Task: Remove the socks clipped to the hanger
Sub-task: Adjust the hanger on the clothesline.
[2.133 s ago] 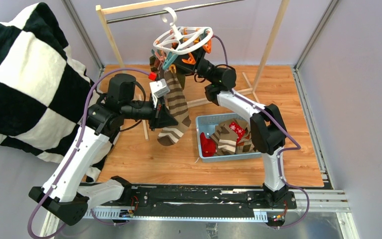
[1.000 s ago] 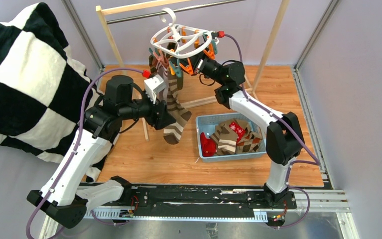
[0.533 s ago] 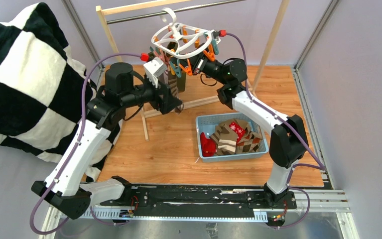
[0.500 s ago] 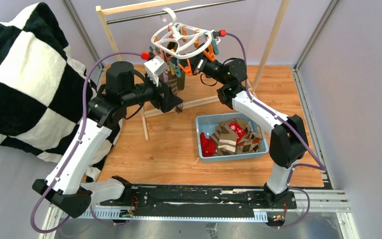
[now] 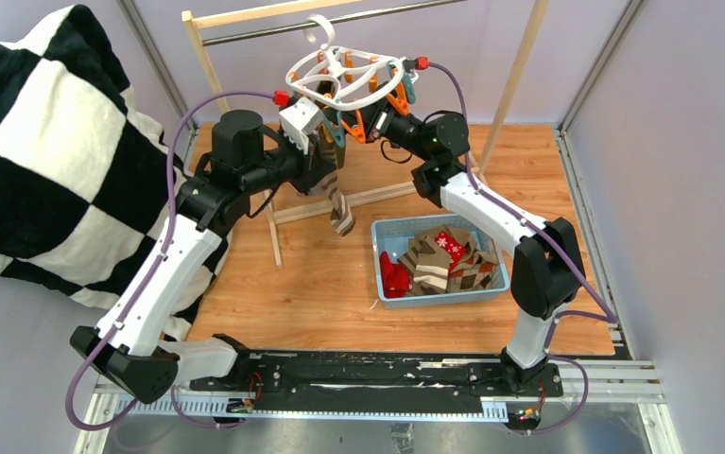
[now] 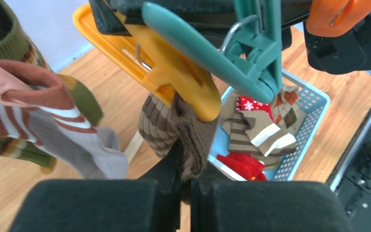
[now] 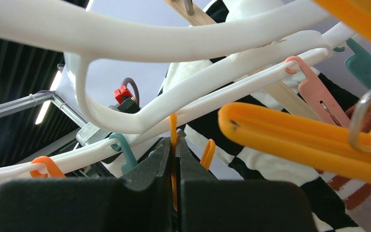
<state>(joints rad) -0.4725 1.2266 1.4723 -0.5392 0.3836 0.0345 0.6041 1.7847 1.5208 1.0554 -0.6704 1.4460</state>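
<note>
The white oval hanger hangs by its hook from the rack's rod, orange and teal clothespins dangling under it. My left gripper is shut on the cuff of a taupe-brown striped sock, just below the orange clothespin that clips it. The sock's foot dangles beneath. More socks, striped rust and grey, hang at the left. My right gripper is shut on an orange clothespin under the hanger's white ring.
A blue basket holding several socks, red and argyle, stands on the wooden floor right of centre. The wooden rack's posts and metal rod frame the hanger. A black-and-white checkered blanket fills the left side.
My left gripper climbed along the brown sock toward the hanger, opened, then shut on the cuff. The right arm and the hanger hardly moved over the last second.
</note>
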